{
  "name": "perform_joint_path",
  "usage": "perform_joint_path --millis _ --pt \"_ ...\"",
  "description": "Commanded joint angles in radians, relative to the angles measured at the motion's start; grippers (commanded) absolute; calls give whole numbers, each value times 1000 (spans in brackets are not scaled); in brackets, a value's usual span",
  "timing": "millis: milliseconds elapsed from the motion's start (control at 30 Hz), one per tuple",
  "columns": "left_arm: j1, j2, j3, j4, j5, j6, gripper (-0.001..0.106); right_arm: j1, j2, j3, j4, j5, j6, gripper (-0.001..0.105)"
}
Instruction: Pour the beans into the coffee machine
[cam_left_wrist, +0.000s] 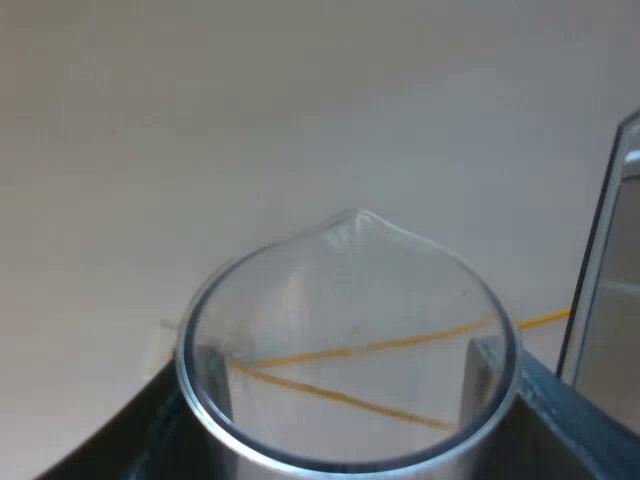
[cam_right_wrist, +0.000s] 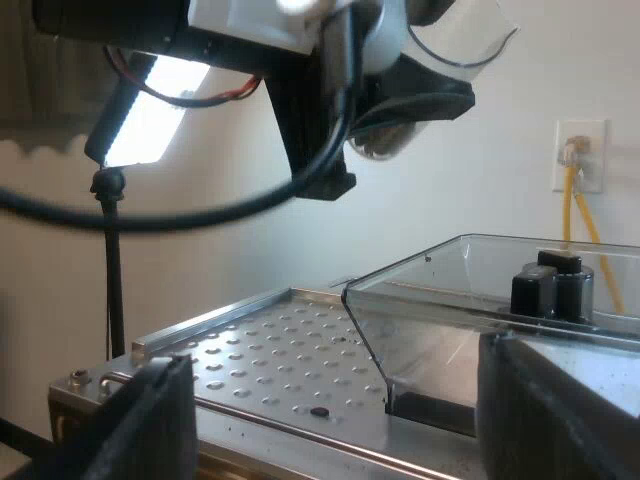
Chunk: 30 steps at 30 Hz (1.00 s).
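My left gripper (cam_left_wrist: 348, 378) is shut on a clear measuring glass (cam_left_wrist: 350, 300); its fingers (cam_left_wrist: 212, 385) press the glass from both sides. The spout points away from me and I see no beans inside. In the right wrist view the same glass (cam_right_wrist: 462, 40) hangs high above the espresso machine's top plate (cam_right_wrist: 260, 350), near the clear bean hopper (cam_right_wrist: 480, 290), and it is tilted. My right gripper (cam_right_wrist: 335, 400) stands open low beside the machine's top, with nothing between its fingers (cam_right_wrist: 150, 425).
A single dark bean (cam_right_wrist: 318, 410) lies on the perforated top plate. A dark knob (cam_right_wrist: 548, 282) shows through the hopper wall. A lamp stand (cam_right_wrist: 112, 250) and a wall socket with yellow cables (cam_right_wrist: 572, 190) are behind the machine.
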Motion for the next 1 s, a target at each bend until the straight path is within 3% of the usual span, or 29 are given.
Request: perform_joint_path --millis 33,100,167,233,600,900,1000 --pt "-2 -3 -8 -18 -5 158 27 1 -4 -7 -13 2 -8 62" --pt "-2 -3 -8 -18 0 213 27 1 -4 -7 -13 2 -8 62" --pt "-2 0 -8 -18 0 330 27 1 -4 -7 -13 2 -8 62" --pt "-2 0 -8 -18 -5 396 27 1 -4 -7 -13 2 -5 62" --pt "-2 25 -8 -18 0 612 27 1 -4 -7 -13 2 -4 62" --pt "-2 40 -8 -18 16 859 27 1 -4 -7 -13 2 -4 62" --pt "-2 40 -8 -18 22 910 27 1 -4 -7 -18 2 -4 62"
